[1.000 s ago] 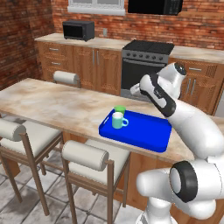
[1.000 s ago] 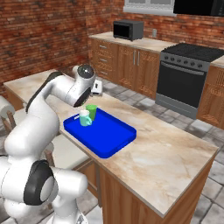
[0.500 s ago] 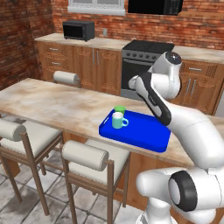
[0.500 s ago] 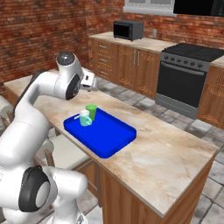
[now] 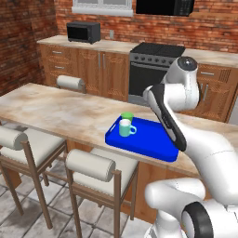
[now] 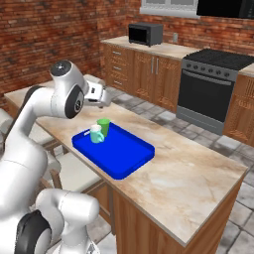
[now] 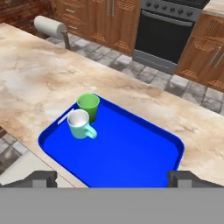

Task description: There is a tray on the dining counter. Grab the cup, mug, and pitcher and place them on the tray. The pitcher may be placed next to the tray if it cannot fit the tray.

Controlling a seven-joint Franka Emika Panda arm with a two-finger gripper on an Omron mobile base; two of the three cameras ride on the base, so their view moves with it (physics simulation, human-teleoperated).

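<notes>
From the left base view, the blue tray [image 5: 142, 141] sits on the tabletop [image 5: 60, 110], its near rim close to the stool-side edge. The green cup [image 5: 127, 117] and pale teal mug [image 5: 125, 128] stand upright in its left end, touching or nearly so, the mug in front with its handle pointing right. The tray's right part is hidden behind the white arm. Bare marble runs off to the left as far as the table's end.

Over to the right base view: cup [image 6: 103, 127] and mug [image 6: 96, 133] crowd the tray's [image 6: 130, 159] far-left corner, with most of the blue floor bare. Wide bare marble lies right of the tray.

Now the hand view, looking down: jaws [image 7: 112, 179] spread wide, holding nothing, tips low at either side. Mug [image 7: 80, 124] white inside, cup [image 7: 89, 106] just behind it, both on the tray [image 7: 131, 155] near the end slot. The rim is low and rounded at the corners.
</notes>
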